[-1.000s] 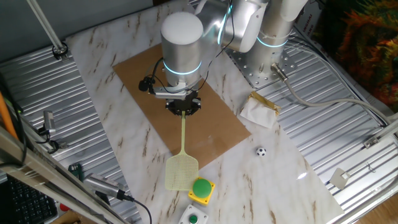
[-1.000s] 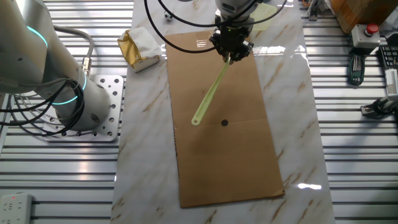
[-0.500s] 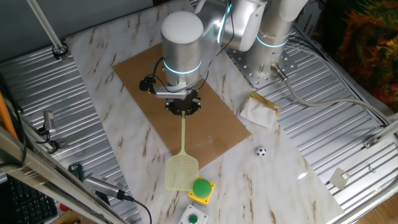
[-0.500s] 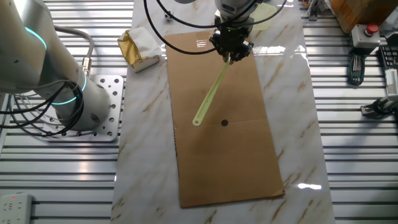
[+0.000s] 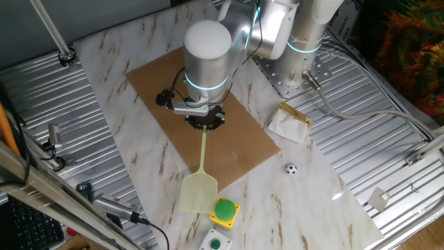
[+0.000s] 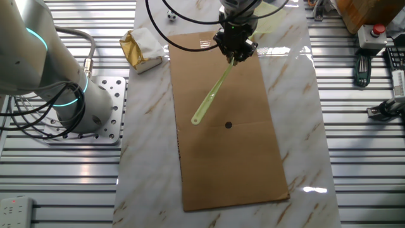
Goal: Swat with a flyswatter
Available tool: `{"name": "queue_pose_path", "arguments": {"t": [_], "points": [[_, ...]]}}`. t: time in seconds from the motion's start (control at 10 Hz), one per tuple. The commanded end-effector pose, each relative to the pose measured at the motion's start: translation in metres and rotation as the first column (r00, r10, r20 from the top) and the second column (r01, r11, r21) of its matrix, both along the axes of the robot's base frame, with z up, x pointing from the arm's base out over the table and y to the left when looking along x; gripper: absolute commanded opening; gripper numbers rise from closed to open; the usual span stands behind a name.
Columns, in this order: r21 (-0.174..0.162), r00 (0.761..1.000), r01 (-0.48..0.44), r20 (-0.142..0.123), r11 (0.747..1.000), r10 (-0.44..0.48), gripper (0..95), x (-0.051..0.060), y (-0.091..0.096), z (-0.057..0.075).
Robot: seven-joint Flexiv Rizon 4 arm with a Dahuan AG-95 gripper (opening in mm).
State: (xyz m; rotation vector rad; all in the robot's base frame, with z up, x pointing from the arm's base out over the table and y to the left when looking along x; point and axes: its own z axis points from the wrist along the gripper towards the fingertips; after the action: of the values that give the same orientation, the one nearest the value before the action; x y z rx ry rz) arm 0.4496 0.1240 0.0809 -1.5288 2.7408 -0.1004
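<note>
The pale yellow-green flyswatter [image 5: 203,156] is held part-way along its thin handle by my gripper [image 5: 205,123], which is shut on it. Its mesh head [image 5: 198,192] is beyond the front edge of the brown sheet [image 5: 239,149], just left of a green button. In the other fixed view the gripper [image 6: 234,52] is over the far end of the sheet [image 6: 240,164]. There the handle's free end [image 6: 198,118] slants down-left over the sheet, close to a small black dot [image 6: 228,125]. The fingertips can be seen there at the handle.
A green button on a yellow box [image 5: 225,210] sits by the swatter head, with a white box [image 5: 215,243] below it. A gold-and-white packet [image 5: 290,121] and a small black-and-white ball [image 5: 291,169] lie to the right. The arm's base [image 6: 69,95] stands right of the sheet.
The wrist has shifted slightly and the swatter has swung with it. Its head moved a little left and down, and the handle's free end moved left over the sheet.
</note>
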Motion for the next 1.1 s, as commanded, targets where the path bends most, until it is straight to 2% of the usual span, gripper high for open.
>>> {"name": "queue_pose_path", "arguments": {"t": [0.1,0.4,0.8,1.0,1.1], "points": [[0.01,1.0,0.001,0.026,1.0,-0.001,0.0,-0.001,-0.001,0.0],[0.008,0.999,0.008,0.033,1.0,-0.008,0.0,-0.001,-0.001,0.0],[0.002,0.999,-0.019,0.026,1.0,0.019,0.0,-0.001,-0.006,0.0],[-0.005,0.996,-0.089,0.019,0.996,0.089,0.0,-0.002,-0.028,-0.001],[0.009,0.991,-0.134,0.014,0.991,0.134,0.0,0.0,-0.052,0.001]]}}
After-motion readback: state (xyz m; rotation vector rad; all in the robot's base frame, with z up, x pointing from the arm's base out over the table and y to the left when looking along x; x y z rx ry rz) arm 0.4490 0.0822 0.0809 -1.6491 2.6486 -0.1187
